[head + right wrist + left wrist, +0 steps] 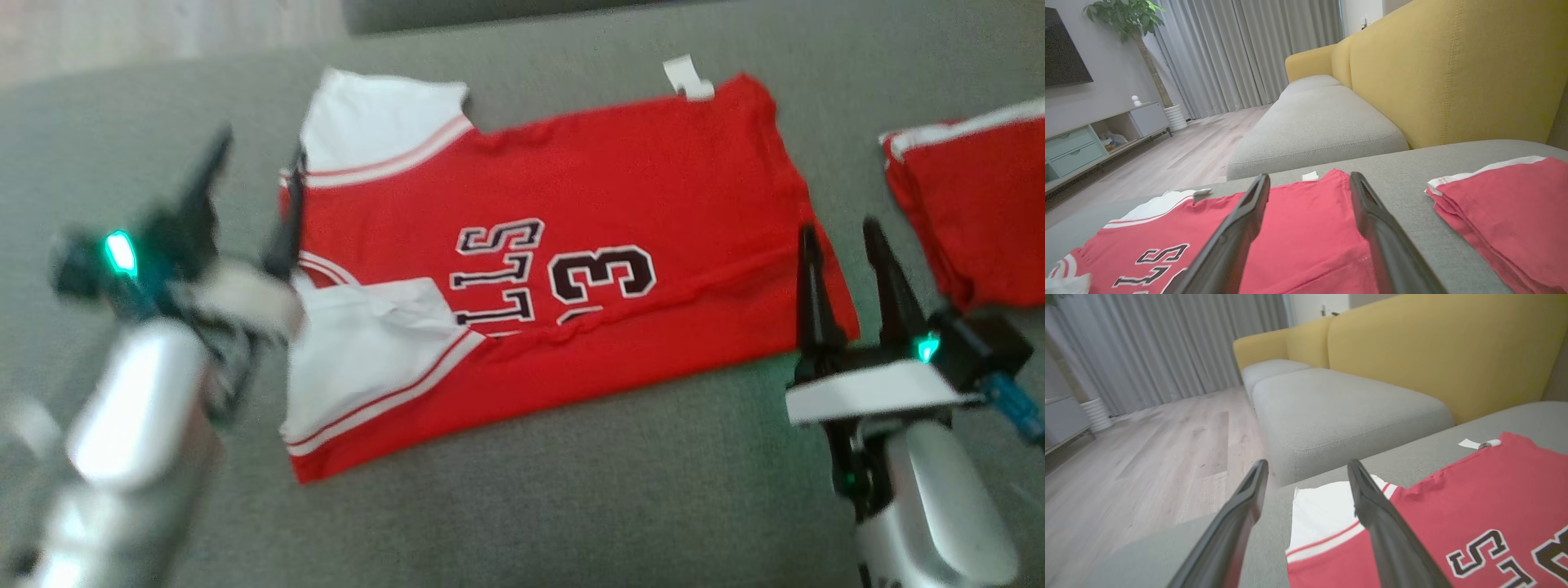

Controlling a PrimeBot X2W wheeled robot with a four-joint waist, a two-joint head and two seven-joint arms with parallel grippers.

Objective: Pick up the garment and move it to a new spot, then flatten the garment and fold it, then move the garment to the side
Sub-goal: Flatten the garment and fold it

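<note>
A: Where's your head camera looking?
B: You're looking down from above the red jersey [571, 245], near enough that it spans the middle of the frame.
A: And the wrists?
B: Your left wrist camera sits low and close over the jersey's sleeve end, and your right sits low at its hem end. Both face across the jersey towards the yellow sofa back [1433, 355] beyond it, so they share jersey and sofa back.

Silver forearms [939, 506], long tapered black fingers [812, 286], glowing green lights [927, 349].
</note>
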